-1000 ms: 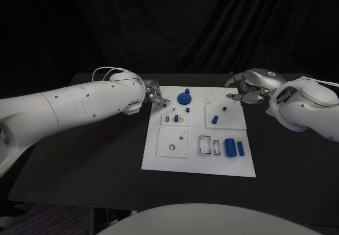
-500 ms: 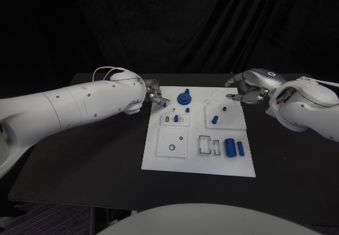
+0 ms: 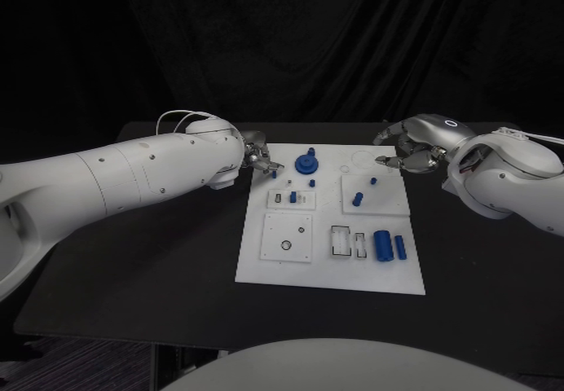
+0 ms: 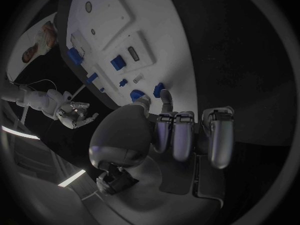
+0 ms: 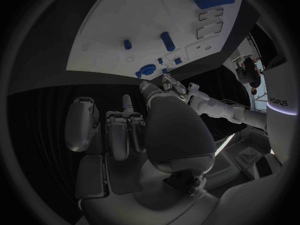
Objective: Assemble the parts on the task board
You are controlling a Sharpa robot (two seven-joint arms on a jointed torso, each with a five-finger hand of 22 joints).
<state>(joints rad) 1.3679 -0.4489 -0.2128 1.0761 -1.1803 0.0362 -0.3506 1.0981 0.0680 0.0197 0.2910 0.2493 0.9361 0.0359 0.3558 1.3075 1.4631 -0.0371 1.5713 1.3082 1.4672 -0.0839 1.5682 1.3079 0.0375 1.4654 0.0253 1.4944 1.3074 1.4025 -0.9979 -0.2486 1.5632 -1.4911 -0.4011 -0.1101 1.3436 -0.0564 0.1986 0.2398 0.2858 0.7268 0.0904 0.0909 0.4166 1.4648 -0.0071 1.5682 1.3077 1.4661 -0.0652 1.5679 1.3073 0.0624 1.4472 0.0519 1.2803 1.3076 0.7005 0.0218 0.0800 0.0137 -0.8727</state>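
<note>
Task board [image 3: 308,265]: white plate at the middle of the black table [image 3: 153,277], long axis running near to far.
Left hand [image 3: 260,160]: at the board's far-left corner. A small blue part [image 4: 159,89] sits at its fingertips [image 4: 166,96]; whether it is pinched cannot be told.
Right hand [image 3: 406,153]: at the board's far-right corner, fingers curled inward; contents cannot be told.
Round blue part [image 3: 306,165]: standing on the far end of the board, just right of the left hand.
Blue cylinder [image 3: 382,245]: lying at the near right of the board, a slimmer blue piece [image 3: 399,248] just beside it on the right.
</note>
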